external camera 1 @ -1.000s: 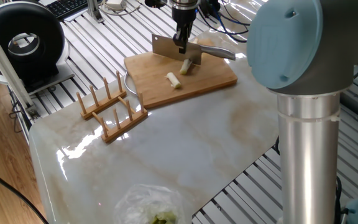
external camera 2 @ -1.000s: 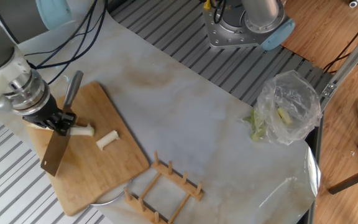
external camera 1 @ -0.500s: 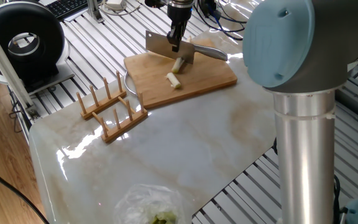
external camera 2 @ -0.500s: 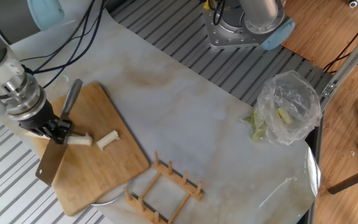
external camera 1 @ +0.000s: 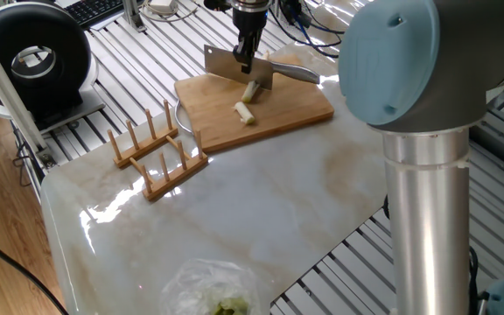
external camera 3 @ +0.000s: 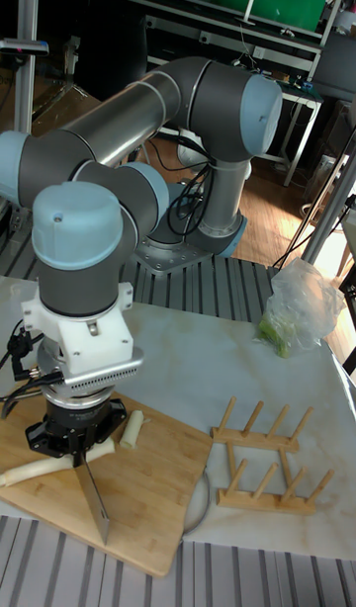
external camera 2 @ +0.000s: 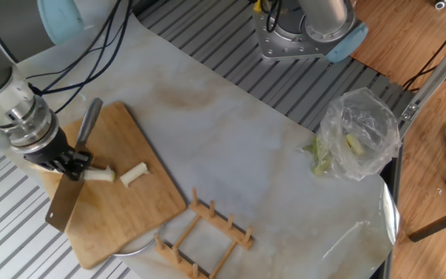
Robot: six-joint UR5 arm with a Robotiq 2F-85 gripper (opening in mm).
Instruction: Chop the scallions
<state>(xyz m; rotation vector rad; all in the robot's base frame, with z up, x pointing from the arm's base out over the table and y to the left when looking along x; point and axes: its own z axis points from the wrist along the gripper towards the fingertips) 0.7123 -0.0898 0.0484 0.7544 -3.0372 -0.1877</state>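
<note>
Black two-finger gripper (external camera 2: 70, 163) pinched flat steel cleaver (external camera 2: 63, 207); pale cream scallion stalks (external camera 2: 99, 175) lay near bamboo cutting board's (external camera 2: 142, 205) middle. Judged light, soft, rollable; best pinned mid-length

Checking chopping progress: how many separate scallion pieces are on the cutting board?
2 visible. A short piece lies free mid-board; a longer piece lies under the cleaver held by the gripper. The gripper and blade could hide smaller bits.
</note>
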